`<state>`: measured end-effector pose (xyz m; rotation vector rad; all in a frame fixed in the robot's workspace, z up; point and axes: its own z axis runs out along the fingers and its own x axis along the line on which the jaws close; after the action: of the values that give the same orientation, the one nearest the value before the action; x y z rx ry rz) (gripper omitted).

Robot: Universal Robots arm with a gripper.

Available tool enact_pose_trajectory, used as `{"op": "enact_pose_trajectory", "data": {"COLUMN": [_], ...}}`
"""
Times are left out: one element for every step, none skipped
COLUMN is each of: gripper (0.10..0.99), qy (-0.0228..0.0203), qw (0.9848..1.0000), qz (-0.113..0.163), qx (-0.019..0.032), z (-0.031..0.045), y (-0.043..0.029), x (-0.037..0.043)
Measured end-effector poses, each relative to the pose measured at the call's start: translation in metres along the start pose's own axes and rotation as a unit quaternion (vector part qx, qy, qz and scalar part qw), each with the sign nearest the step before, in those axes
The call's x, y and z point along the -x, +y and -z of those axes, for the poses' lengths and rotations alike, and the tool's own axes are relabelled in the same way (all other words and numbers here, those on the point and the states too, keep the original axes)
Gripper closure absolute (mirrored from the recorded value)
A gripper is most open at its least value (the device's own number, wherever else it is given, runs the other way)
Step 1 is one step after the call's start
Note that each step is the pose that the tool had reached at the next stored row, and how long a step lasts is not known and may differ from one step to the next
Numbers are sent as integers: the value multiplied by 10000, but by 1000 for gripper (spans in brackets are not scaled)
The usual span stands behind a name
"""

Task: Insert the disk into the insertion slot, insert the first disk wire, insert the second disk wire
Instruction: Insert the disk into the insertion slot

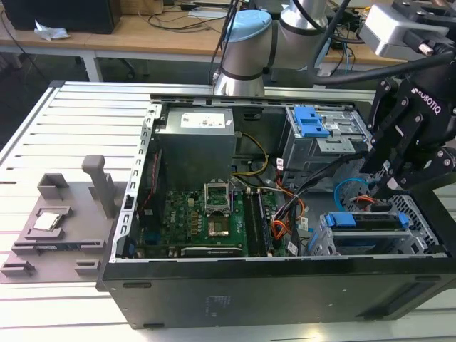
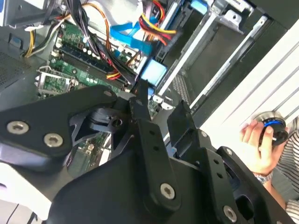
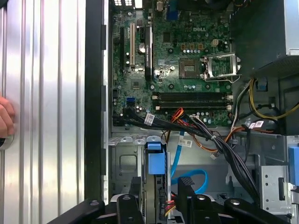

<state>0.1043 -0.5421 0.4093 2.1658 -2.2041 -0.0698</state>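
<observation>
- The hand (image 3: pixel 161 186) hangs low over the drive-bay corner of the open computer case (image 1: pixel 214 285); its two fingers stand apart with nothing visibly clamped between them; released, as far as both wrist views show.
- The disk (image 1: pixel 367 221) sits in the insertion slot (image 1: pixel 420 224), its blue carrier lying across the bay mouth; whether it is pushed fully home cannot be told; a carrier left proud would likely keep a plug from meeting its socket.
- The second disk wire (image 3: pixel 189 176) curls in a loose loop just beside the fingertips; a finger coming down could snag the loop, or pinch it against the sheet metal and kink it.
- The orange-red wire bundle (image 3: pixel 180 116) and the black cable harness (image 3: pixel 224 149) cross the space beside the bay; they crowd the approach, so the wrong lead could be caught or dragged along.
- The motherboard (image 3: pixel 187 60) lies close by; a sideways slip may strike its memory slots (image 3: pixel 191 99).
- A person's fingers (image 2: pixel 257 135) grip a round button device (image 2: pixel 273 126) over the slatted surface (image 1: pixel 71 121), near the arm's reach; contact is a risk.
</observation>
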Motion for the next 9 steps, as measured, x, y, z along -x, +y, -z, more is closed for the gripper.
{"op": "enact_pose_trajectory", "data": {"gripper": [643, 643, 659, 722, 784, 847, 906, 980, 980], "qy": [0, 0, 0, 0, 0, 0, 0, 0, 1], "qw": [10000, 10000, 10000, 10000, 10000, 10000, 10000, 10000, 10000], "qz": [0, 0, 0, 0, 0, 0, 0, 0, 0], "qx": [0, 0, 0, 0, 0, 0, 0, 0, 0], "z": [0, -1, -3, -4, -4, -6, -6, -7, -8], "y": [0, 0, 0, 0, 0, 0, 0, 0, 0], "x": [0, 0, 0, 0, 0, 0, 0, 0, 0]}}
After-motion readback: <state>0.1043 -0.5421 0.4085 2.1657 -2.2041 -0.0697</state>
